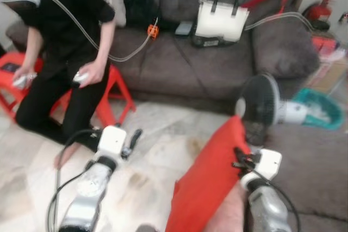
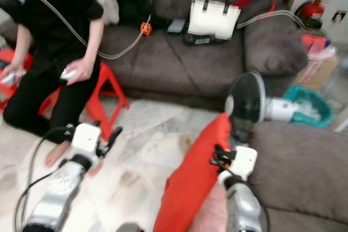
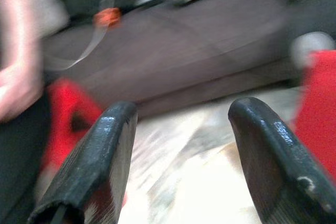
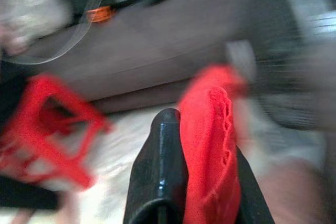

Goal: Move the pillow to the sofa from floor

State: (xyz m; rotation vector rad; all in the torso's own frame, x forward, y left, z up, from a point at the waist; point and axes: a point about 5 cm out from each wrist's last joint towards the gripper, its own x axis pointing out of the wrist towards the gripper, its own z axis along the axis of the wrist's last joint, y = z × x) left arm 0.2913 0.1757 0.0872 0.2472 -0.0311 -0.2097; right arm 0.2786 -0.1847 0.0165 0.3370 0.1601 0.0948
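1. Right tool (image 4: 202,192) clenched on the red pillow (image 1: 209,183), lower centre of frame, held above the floor (image 1: 157,161).
2. Left tool (image 3: 181,161) released, fingers apart, lower left.
3. Grey sofa (image 1: 179,63) across top; white handbag (image 1: 222,20) on it.
4. Person (image 1: 65,52) seated upper left.

Landmark: dark grey-brown fabric sofa (image 1: 217,58), set along the far side of the room.

- On its seat: white handbag (image 1: 220,19) with black handles; dark bundle (image 1: 140,5) near its left end; clear hose (image 1: 130,52) with orange fitting (image 1: 153,30).
- Before it: pale marbled floor (image 1: 157,150).
- Left front: red plastic stool (image 1: 117,93), a person in black seated on it.
- Right front: small fan (image 1: 261,104), black grille, white body.
- Right of its arm: teal basket (image 1: 321,110), red fire extinguisher (image 1: 321,10), cardboard.
- Light even; views blurred.
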